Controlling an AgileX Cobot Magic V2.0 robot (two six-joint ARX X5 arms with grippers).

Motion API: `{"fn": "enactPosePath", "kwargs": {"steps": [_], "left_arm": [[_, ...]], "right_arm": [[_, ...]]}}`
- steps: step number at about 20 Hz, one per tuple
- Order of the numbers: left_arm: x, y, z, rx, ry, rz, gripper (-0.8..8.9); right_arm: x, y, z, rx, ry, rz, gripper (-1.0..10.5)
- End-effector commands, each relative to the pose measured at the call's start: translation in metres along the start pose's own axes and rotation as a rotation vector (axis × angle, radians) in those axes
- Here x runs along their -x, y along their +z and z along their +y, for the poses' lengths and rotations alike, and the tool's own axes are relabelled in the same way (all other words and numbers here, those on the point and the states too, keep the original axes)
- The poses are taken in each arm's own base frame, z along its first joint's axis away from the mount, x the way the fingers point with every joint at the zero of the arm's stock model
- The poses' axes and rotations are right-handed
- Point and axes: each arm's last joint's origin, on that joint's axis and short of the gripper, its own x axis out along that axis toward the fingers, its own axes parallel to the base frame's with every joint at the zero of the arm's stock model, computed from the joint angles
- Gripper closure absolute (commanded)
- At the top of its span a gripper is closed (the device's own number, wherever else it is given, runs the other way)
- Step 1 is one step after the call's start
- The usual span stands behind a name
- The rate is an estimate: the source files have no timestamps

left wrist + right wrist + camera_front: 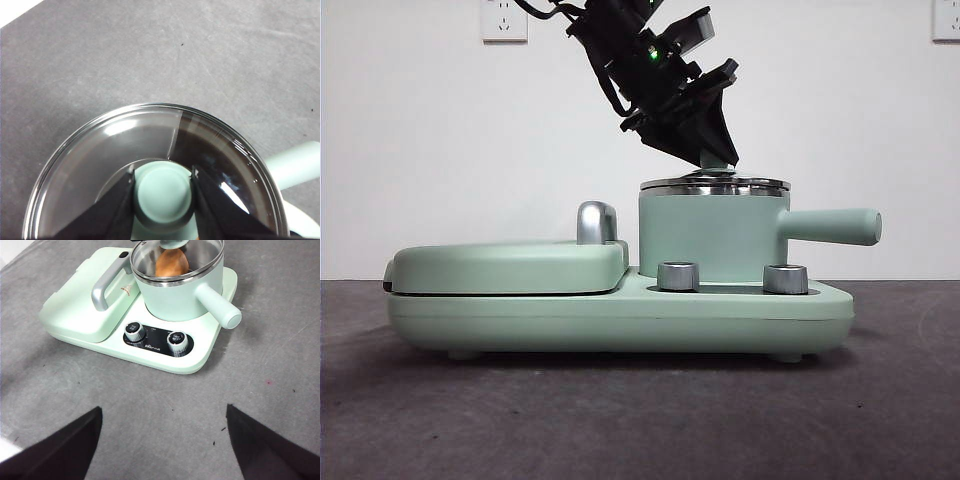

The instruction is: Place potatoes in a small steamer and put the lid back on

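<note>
One potato (171, 263) sat inside the steamer (712, 232), lid (150, 165) on its rim, I saw left gripper (163, 194) clamped on the lid knob, right gripper (162, 440) spread wide, well apart.

Lab-like bench: bare white wall (840, 120), grey mat (165, 410).

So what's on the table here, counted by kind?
Potato: 1
Steamer pot: 1
Glass lid: 1, left hand shut on its knob
Cooker base: 1
Griddle cover: 1
Control dials: 2
Total: 7
</note>
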Motion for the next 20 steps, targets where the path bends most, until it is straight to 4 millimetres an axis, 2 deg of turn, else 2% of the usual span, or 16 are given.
{"fn": "enactPosePath", "kwargs": {"steps": [1,5,11,15,16,20], "left_arm": [[-0.006,0.006,-0.003,-0.101,-0.022,-0.032,7.99],[-0.014,-0.001,-0.002,-0.116,-0.033,0.003,7.99],[-0.015,-0.004,-0.003,-0.1,-0.042,0.031,7.63],[-0.005,0.003,-0.004,-0.013,-0.032,0.006,3.43],[0.002,0.007,-0.004,0.002,-0.028,-0.007,2.89],[0.048,0.022,-0.015,0.019,-0.029,0.0,2.78]], "right_arm": [[0.001,0.001,0.001,-0.007,0.002,-0.008,5.5],[0.001,0.001,0.001,-0.008,0.002,-0.007,5.5],[0.001,0.001,0.001,-0.007,0.002,-0.008,5.5],[0.001,0.001,0.001,-0.007,0.003,-0.006,5.5],[0.001,0.001,0.001,-0.007,0.003,-0.004,5.5],[0.001,0.001,0.0,-0.007,0.004,0.0,5.5]]}}
